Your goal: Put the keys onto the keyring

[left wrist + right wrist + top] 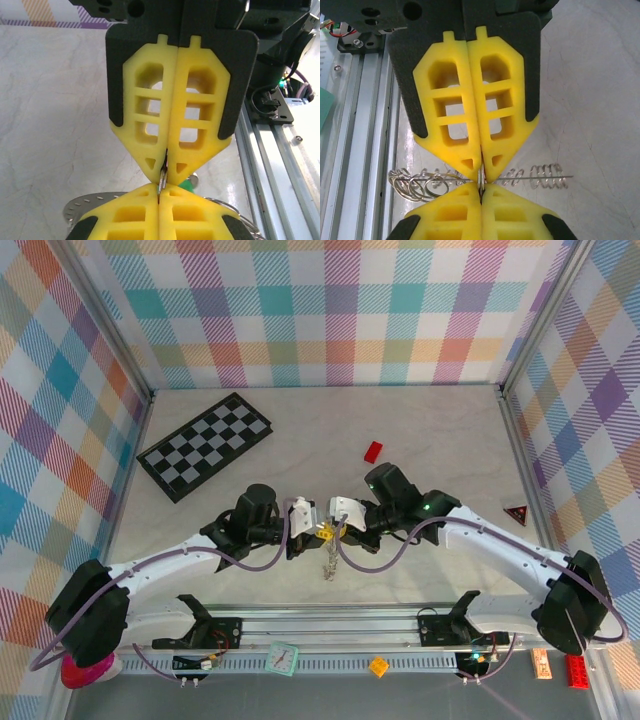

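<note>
Left claw (159, 189): yellow fingers pressed together, meeting the right claw tip to tip, nipped on a thin metal sliver (161, 178) at the join.
Right claw (481, 188): fingers likewise pressed together, pinching the same sliver from the opposite side.
Sliver: silvery and seen edge-on; cannot tell whether key or loop of the ring.
Keyring (435, 182): just behind the joined tips, at mid-counter, near the front rail (330, 632). A straight wire runs crosswise, with a bunch of round loops at the rail end and springy coils at the far end. From above, a short silvery strand trails from the claws toward the rail.
Keys: a pale green bit (186, 186) peeks out just behind the right claw's tip; too little visible to tell more. Black head not made out.
Counter (440, 430): pale, marbled, walled with plaid.
Chequerboard (205, 445): far left, well apart from the claws.
Red block (373, 451): beyond the right arm's wrist, apart from it.
Red triangle (516, 513): at the right wall.
In the way: both claws cover the keyring's middle from above, and the fingers mask it in both wrist views.
</note>
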Tool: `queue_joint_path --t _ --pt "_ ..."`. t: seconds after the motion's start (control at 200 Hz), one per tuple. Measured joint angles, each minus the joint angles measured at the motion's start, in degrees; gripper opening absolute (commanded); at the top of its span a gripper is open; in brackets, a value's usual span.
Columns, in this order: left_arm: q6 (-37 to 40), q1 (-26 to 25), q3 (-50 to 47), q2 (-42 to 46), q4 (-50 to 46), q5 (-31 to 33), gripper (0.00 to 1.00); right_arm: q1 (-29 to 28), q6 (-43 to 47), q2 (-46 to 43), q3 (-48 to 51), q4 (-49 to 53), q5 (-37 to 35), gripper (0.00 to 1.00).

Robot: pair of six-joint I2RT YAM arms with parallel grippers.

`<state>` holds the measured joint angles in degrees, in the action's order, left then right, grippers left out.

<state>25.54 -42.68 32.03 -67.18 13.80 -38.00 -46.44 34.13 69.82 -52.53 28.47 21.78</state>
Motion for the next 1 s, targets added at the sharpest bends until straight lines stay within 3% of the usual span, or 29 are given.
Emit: queue_joint_path --t 0.08,0.19,0.41,0.73,1.0 --pt "0.1 0.0 0.1 0.0 -0.1 -0.1 0.00 -0.1 -0.2 -0.4 0.3 -0.3 -0.1 0.21" --pt "-0.4 0.0 -0.2 0.1 0.3 0.1 0.00 0.9 -1.5 -4.6 4.1 -5.6 1.7 0.24" --pt "-6.1 0.0 -6.8 0.8 11.2 0.3 0.00 6.3 -8.5 -12.9 17.2 -20.7 7.1 0.36" --pt "-11.5 0.0 -9.1 -0.6 21.3 0.6 0.00 6.6 -17.9 -12.4 22.6 -33.6 10.9 0.37" --pt "-12.9 0.0 -10.0 -0.8 24.6 0.6 0.00 6.6 -21.9 -9.9 22.6 -37.5 12.2 0.33"
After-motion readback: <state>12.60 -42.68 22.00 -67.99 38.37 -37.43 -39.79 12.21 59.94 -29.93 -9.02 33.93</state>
